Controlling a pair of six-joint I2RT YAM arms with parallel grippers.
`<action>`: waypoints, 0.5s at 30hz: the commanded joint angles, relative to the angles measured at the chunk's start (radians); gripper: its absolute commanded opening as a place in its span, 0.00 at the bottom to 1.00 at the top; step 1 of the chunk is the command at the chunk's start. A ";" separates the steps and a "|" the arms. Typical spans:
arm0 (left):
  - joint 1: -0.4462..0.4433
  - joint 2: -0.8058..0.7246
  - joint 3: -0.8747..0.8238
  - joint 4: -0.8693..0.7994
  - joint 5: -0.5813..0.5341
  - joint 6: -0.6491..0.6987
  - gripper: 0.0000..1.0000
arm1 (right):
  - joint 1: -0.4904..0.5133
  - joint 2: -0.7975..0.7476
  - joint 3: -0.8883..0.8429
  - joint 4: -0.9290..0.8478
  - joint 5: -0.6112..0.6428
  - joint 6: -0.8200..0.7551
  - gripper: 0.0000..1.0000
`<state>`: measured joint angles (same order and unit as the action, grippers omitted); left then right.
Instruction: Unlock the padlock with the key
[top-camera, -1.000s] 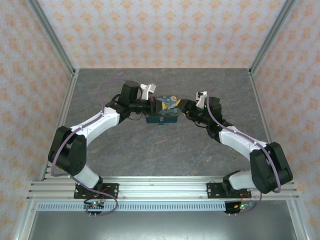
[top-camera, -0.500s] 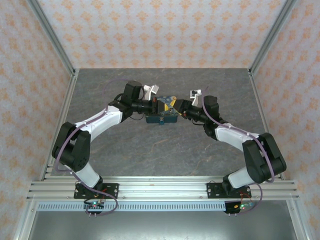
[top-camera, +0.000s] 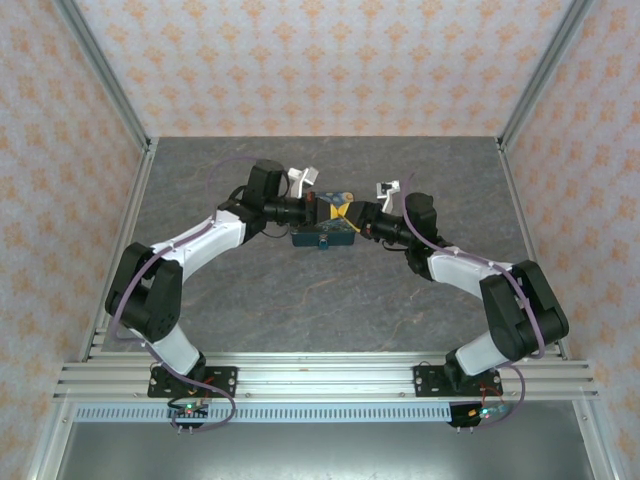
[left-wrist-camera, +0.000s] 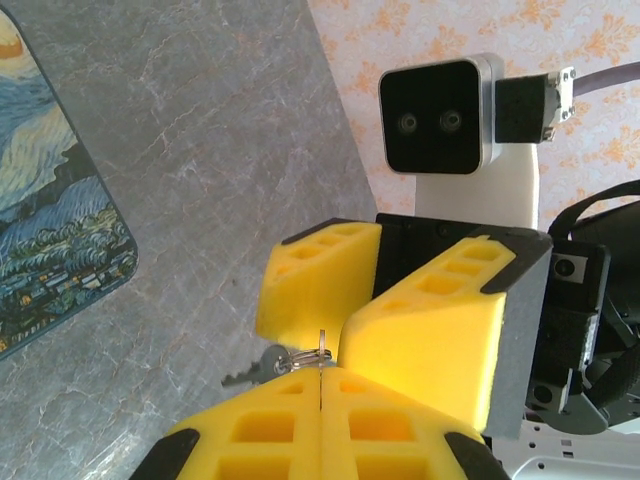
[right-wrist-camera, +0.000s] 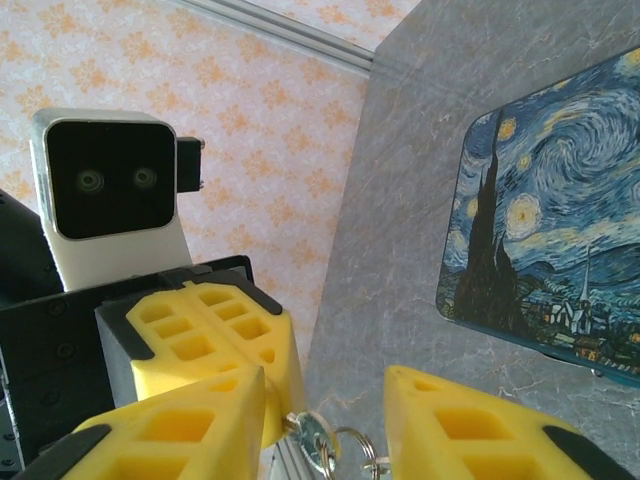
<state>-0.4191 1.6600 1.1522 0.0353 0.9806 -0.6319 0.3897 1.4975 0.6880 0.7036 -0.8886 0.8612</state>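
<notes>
Where the two arms are meeting over the middle of the table (top-camera: 300, 300) in the top view, the left gripper (top-camera: 328, 207) and the right gripper (top-camera: 355, 213) are pointing at each other tip to tip. They are hanging just above a box (top-camera: 320, 238) printed with a starry-night painting. The key is too small to pick out there, and whether the padlock is lying by the box cannot be told.

In the left wrist view, the left gripper's yellow foam fingers (left-wrist-camera: 250, 430) are pressing flat together, pinching the key ring (left-wrist-camera: 322, 348) in their seam. The key (left-wrist-camera: 252, 368) is hanging off that ring to one side, clear of the foam and lifted above the grey table. Holding it by the ring is probably leaving the key itself free for the other claw to take, so a handover seems to be the step in hand. The right gripper's fingers (left-wrist-camera: 430, 320) are standing apart, one on either side of the ring.

In the right wrist view, the right gripper's own jaws are gaping with nothing clamped, and the key (right-wrist-camera: 315, 440) is sitting between them, closer to one finger. It is looking small, silvery and flat, with a rounded head on a thin wire ring.
</notes>
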 joint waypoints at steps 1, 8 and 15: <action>0.000 0.013 0.039 0.032 0.012 -0.014 0.00 | -0.004 0.003 -0.017 0.070 -0.026 -0.002 0.33; 0.001 0.017 0.045 0.032 0.009 -0.017 0.00 | -0.005 -0.002 -0.032 0.069 -0.016 -0.007 0.18; 0.001 0.023 0.046 0.029 -0.005 -0.032 0.00 | -0.004 -0.011 -0.041 0.065 0.014 -0.005 0.00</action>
<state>-0.4164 1.6772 1.1645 0.0345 0.9756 -0.6487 0.3851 1.4971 0.6624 0.7357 -0.8864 0.8673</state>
